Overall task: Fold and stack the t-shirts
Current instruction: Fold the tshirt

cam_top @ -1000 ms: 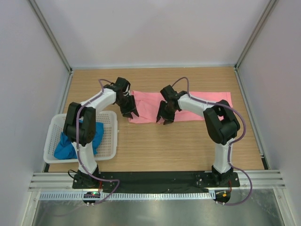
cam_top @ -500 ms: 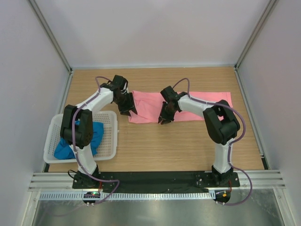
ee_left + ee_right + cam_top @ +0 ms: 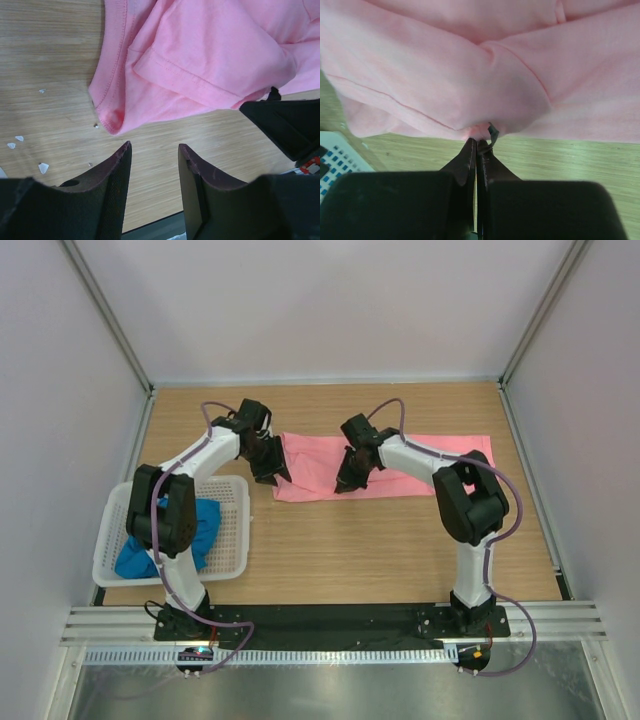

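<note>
1. The right gripper is pinching the near hem of the salmon pink t-shirt. Its jaws are pressing flat together, with cloth puckering just beyond the tips.
2. The left gripper is hovering with its jaws partly apart and nothing between them. The shirt's corner is lying just ahead of its fingertips, and bare wood is showing beneath them.
3. By the look of it, a fold of the pink shirt is getting under way: one grip is made and the other is pending.
4. The next move is probably calling for the right gripper to carry the hem toward the back while the left one stays still. The right gripper would then be moving the cloth alone.
5. The bright blue t-shirt is sitting crumpled in the white basket, to the left of the left gripper and awaiting its turn.
6. The wooden table is showing a few white flecks beside the left fingers. Pale walls are enclosing it on three sides.
</note>
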